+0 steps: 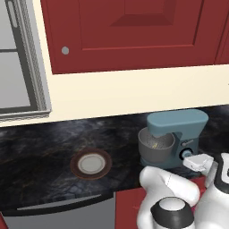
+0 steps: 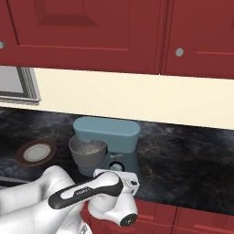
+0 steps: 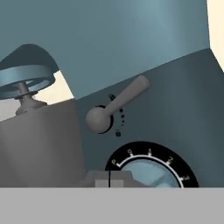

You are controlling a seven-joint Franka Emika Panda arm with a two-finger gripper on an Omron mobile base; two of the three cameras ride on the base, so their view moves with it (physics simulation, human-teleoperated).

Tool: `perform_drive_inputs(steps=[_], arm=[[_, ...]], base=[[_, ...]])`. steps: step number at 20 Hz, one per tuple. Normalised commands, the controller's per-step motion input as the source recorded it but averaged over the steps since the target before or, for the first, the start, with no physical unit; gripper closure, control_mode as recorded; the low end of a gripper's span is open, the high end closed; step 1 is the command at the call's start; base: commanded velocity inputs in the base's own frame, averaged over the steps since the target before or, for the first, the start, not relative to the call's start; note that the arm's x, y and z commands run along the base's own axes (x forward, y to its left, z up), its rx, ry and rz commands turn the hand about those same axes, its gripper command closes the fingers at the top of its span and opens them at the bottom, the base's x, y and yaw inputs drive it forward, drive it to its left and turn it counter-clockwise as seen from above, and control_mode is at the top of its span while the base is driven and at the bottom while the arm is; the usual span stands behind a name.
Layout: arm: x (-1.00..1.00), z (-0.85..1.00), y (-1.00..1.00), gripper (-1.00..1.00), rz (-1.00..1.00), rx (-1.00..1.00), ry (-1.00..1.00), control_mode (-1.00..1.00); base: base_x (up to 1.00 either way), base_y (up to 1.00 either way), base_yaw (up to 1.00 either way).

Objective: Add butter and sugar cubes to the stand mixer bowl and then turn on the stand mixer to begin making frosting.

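Shut gripper (image 3: 109,178) (probably touching) at knob (image 3: 151,173)

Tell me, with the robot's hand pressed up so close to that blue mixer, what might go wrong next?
The shut gripper sits right at the speed dial, so it may slip off the knob rather than turn it. The grey lever stands just above, and a stray nudge could move that instead. Pushing hard might also shove the stand mixer and its bowl along the counter.

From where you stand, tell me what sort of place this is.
A home kitchen, most likely, though a rendered one: red wall cabinets hang over a dark marbled counter, where a teal stand mixer with its grey bowl stands beside a brown-rimmed white plate.
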Motion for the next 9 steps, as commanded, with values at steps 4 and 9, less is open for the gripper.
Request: perform_drive_inputs(steps=[4,9], arm=[[0.1,-0.06,-0.32,1.0,-0.16,0.0,0.01,-1.0],[0.03,-0.19,-0.35,1.0,-0.15,0.0,0.06,-1.0]], base=[[0.0,0.0,0.0],[0.0,0.0,0.0]])
